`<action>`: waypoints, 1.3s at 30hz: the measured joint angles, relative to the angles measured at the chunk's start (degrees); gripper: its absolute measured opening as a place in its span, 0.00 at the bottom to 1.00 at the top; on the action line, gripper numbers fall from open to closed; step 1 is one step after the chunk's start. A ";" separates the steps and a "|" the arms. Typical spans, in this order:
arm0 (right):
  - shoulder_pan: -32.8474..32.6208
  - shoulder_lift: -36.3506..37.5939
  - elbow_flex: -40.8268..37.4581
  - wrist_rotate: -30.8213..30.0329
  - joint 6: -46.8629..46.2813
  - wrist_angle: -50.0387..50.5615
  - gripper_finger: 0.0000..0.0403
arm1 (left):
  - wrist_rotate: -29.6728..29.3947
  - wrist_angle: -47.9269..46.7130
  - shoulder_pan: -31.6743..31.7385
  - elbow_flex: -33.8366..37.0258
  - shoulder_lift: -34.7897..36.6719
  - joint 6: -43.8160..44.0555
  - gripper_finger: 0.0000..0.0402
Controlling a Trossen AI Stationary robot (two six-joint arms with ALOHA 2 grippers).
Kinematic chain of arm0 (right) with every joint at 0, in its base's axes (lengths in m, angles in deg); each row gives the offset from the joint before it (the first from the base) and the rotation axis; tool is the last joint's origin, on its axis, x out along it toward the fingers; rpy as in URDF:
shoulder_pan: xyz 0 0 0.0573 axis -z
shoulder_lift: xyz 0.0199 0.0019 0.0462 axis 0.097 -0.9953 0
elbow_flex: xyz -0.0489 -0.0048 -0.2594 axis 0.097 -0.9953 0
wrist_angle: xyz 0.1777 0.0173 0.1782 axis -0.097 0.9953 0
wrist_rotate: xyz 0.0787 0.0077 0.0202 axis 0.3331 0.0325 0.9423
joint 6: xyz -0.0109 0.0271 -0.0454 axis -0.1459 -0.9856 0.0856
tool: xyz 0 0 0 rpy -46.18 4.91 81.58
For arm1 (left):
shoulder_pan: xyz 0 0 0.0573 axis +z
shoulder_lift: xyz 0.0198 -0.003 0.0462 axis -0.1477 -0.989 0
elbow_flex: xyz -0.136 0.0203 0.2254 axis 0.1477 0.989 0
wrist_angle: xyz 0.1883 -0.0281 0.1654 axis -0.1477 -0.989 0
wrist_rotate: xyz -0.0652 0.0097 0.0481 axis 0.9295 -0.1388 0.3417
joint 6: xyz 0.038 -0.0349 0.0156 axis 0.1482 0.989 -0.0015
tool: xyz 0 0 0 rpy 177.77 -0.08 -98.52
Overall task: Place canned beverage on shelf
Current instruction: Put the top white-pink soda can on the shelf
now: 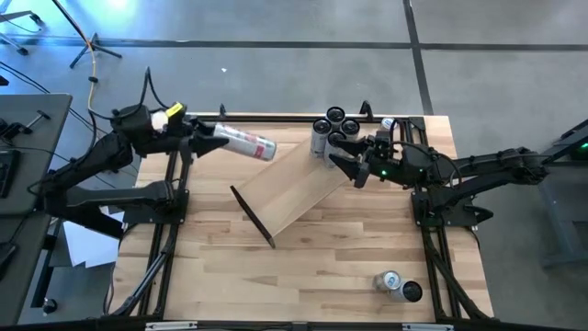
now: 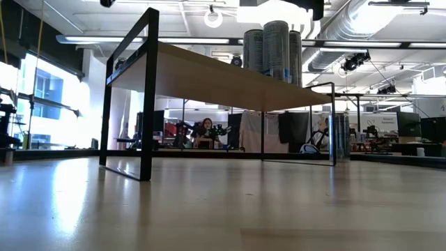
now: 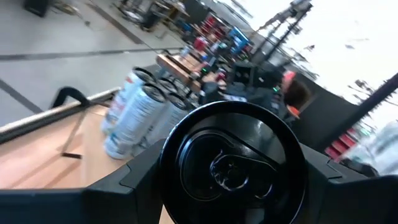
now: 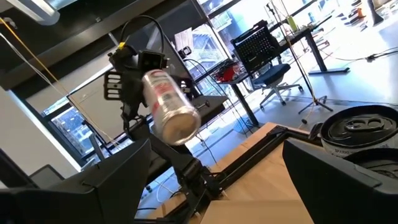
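Note:
A silver beverage can [image 1: 246, 142] with a red-and-white label hangs level in the air above the table's far left part, with my left gripper [image 1: 220, 138] shut on it. The right wrist view shows its bottom [image 4: 180, 127]. The pale wood shelf [image 1: 294, 188] stands slanted across the table's middle on black brackets [image 1: 253, 216]. Several cans [image 1: 335, 129] stand upright on its far right end. My right gripper [image 1: 340, 158] hovers open just beside those cans, with nothing between its fingers [image 4: 93, 186]. My left gripper pinches the can between its two fingers [image 3: 134, 180], on the side wall near the can's black lid end [image 3: 233, 165], which faces the wrist. The fingers reach in level from the table's left and lie along the can. The can juts out level beyond them, clear of table and shelf.
Two more cans [image 1: 397, 285] stand near the table's near right corner. The shelf's near left half [image 1: 276, 207] is bare board. Black frame rails [image 1: 170, 230] run along the table's left and right sides. Past the far edge is open floor.

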 joint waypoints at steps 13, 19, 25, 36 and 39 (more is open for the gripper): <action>0.00 0.00 0.00 0.28 0.00 0.00 0.87 | -0.17 0.86 -9.84 0.00 -3.62 -2.51 0.56; 0.00 0.00 0.00 0.28 -0.02 0.00 0.87 | -0.34 0.82 -11.28 0.00 -5.31 -2.75 0.56; 0.00 0.00 0.00 0.31 -0.02 0.02 0.87 | -0.38 1.36 -11.26 0.00 -5.53 -3.58 0.56; 0.00 0.00 0.00 0.37 -2.60 0.02 0.87 | -0.21 6.33 -11.26 -0.21 -6.15 -4.05 0.56; 0.00 0.00 0.00 0.37 -2.60 0.03 0.87 | -0.16 5.44 -11.76 -2.60 -7.76 -5.44 0.56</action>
